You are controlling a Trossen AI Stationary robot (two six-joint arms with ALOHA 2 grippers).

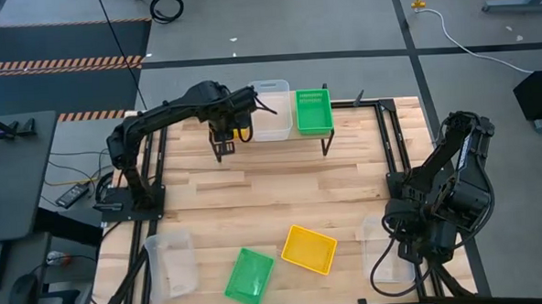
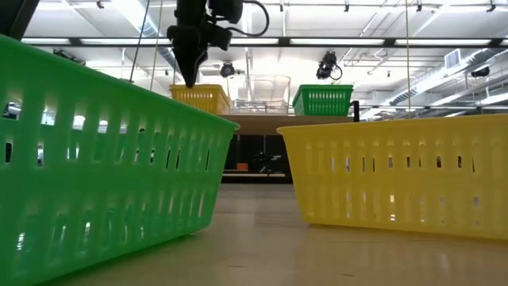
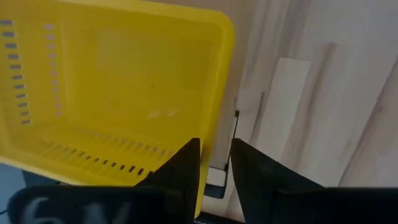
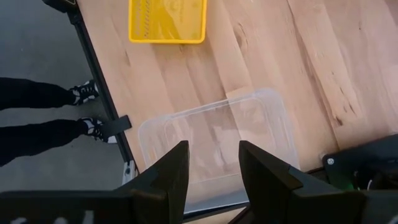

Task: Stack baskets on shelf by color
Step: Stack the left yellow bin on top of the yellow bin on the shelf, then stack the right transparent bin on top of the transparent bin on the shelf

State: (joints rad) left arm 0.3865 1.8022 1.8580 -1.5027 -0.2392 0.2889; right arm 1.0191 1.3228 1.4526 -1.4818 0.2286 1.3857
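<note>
The whole table (image 1: 282, 197) and both arms are seen at an angle from above in the high view. In the low view, the scene is viewed level from the tabletop, very close to a green basket (image 2: 95, 151) and a yellow basket (image 2: 397, 175), toward the shelf (image 2: 286, 123). These 2 baskets are shared with the high view. Each wrist view is aimed steeply downward, close to the surface.

Three baskets are set side by side on the shelf (image 1: 279, 133) at the far edge of the desk (image 1: 254, 194): one at the left end (image 2: 201, 97), one in the middle (image 1: 271, 121), one at the right (image 1: 313, 111). Along the near edge, four baskets lie in a row: far left (image 1: 170, 262), left of centre (image 1: 250, 277), just right of it (image 1: 309, 248), and far right (image 1: 385, 248).
</note>
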